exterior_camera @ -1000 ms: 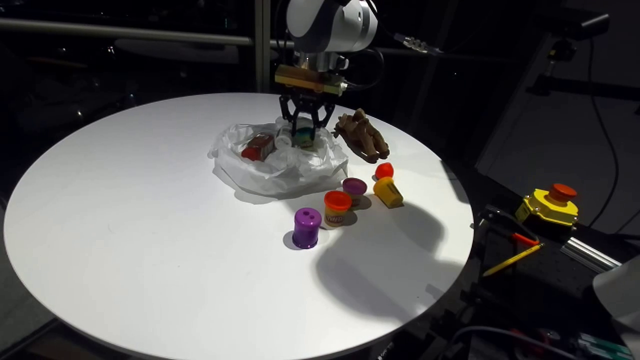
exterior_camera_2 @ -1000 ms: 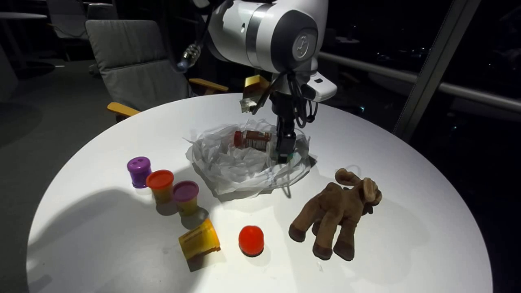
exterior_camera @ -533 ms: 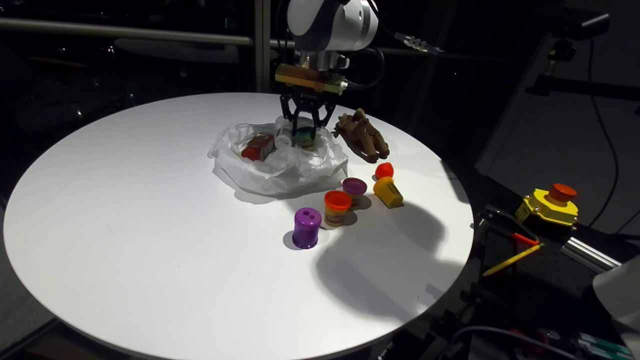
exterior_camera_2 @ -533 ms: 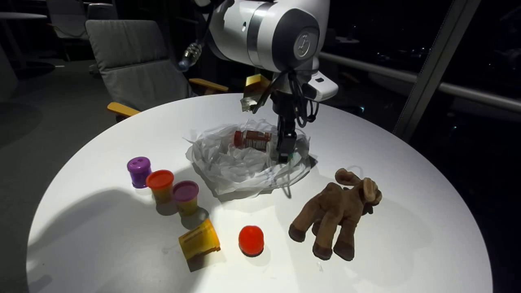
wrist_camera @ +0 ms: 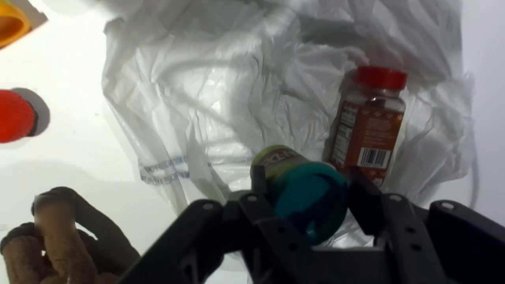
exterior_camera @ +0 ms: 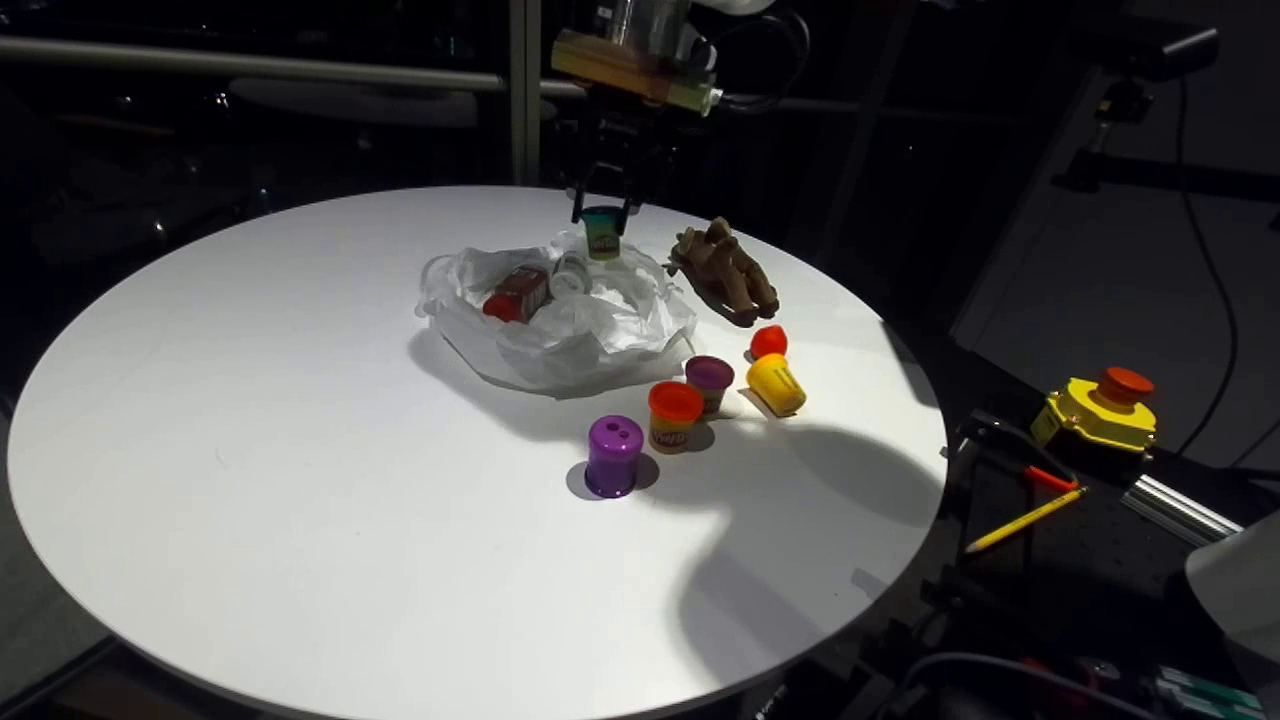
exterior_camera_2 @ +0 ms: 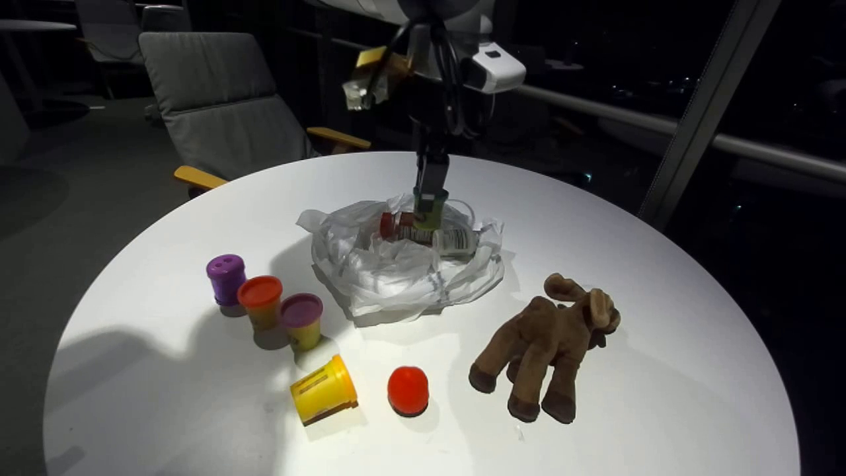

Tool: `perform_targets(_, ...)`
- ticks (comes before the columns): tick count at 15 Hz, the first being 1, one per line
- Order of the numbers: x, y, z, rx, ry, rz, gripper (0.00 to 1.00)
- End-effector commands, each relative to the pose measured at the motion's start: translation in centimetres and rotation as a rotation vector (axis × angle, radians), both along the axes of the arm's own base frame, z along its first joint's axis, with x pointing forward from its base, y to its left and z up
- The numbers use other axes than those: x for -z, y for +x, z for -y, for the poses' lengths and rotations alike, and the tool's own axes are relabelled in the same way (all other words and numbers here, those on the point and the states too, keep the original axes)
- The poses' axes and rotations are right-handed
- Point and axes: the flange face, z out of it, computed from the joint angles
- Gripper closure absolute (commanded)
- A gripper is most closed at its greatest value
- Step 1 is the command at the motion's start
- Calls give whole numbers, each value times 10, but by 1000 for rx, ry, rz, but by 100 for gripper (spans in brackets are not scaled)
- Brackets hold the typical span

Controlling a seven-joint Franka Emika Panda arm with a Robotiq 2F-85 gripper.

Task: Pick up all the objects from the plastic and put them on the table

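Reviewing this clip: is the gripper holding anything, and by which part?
Yes: the gripper holds the teal-lidded Play-Doh can by opposite sides of its lid end.

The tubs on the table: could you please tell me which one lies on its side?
The yellow tub lies on its side; the orange-lidded tub, purple-lidded tub and all-purple tub stand upright.

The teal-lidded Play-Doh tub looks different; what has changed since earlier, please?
The black gripper, closed on the teal-lidded Play-Doh tub, has lifted it up from the crumpled white plastic bag. The brown plush animal and red-capped brown-labelled bottle stayed put.
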Motion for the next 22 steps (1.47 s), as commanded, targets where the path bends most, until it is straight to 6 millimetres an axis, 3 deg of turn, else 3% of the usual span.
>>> perform_targets(1, -36, -59, -22, -91, 44, 50, 73)
perform_targets(5, -35, -122, -63, -337, 26, 56, 73)
perform_targets(14, -9, -288, -190, -786, -35, 130, 73)
perform_targets(16, -2, -316, -215, -848, -4, 124, 73)
perform_targets(17, -1, -305, -237, -875, 16, 117, 73)
perform_targets(18, 4, -315, -243, -896, 26, 116, 73)
perform_targets(22, 27, -315, -249, -903, 3, 143, 73)
